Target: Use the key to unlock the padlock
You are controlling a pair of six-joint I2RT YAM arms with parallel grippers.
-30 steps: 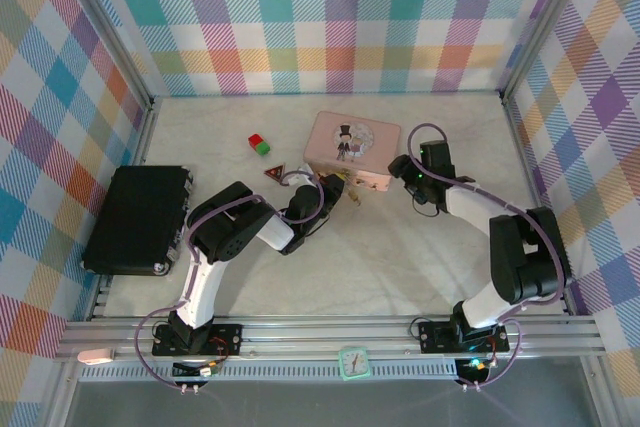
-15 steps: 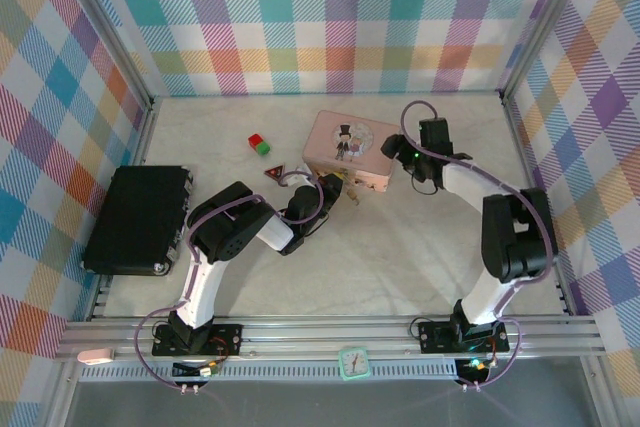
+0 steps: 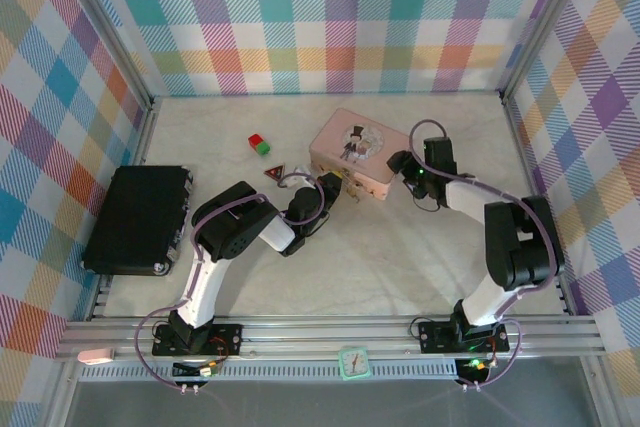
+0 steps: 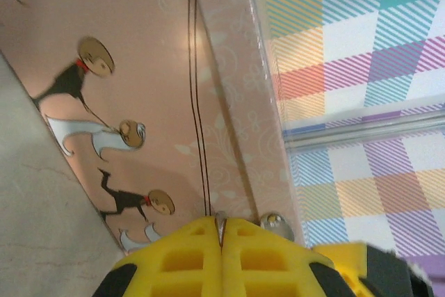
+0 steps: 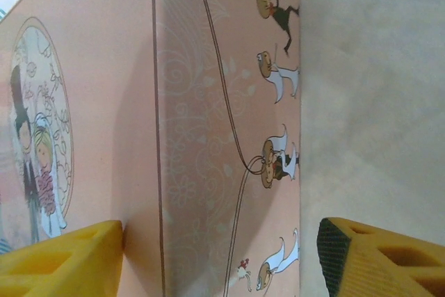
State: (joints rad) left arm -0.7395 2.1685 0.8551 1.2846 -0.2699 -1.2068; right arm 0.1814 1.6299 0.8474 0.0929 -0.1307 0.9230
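Left gripper [image 4: 222,233], wrist view: the two yellow fingers [image 4: 184,261] are pressed together with no gap and pinch a thin silver sliver, the key [image 4: 220,223], of which only the tip projects. Directly ahead of the tip rises the side wall of the pink tin [image 4: 160,102], printed with small cartoon figures. A rounded bit of bright metal [image 4: 276,225] sits just beside the fingertips at the tin's edge; what it is cannot be told. Top view: the left gripper [image 3: 336,187] lies at the near long side of the tin, and the padlock [image 3: 354,188], a brass speck too small for detail, sits against that same side, just beside the fingertips. Right gripper [image 5: 222,262], wrist view: the jaws are spread wide and straddle one end of the tin. One finger [image 5: 62,259] is up against the lid face, the other stands clear of the tin's lower edge, over the table [image 5: 375,67]; nothing is gripped. Top view: the right gripper [image 3: 403,165] is at the tin's right end. Farther left lie a red triangle piece [image 3: 273,173], a red and a green cube [image 3: 259,143] touching each other, and, near the left plaid wall [image 3: 60,127], a black case [image 3: 138,219].
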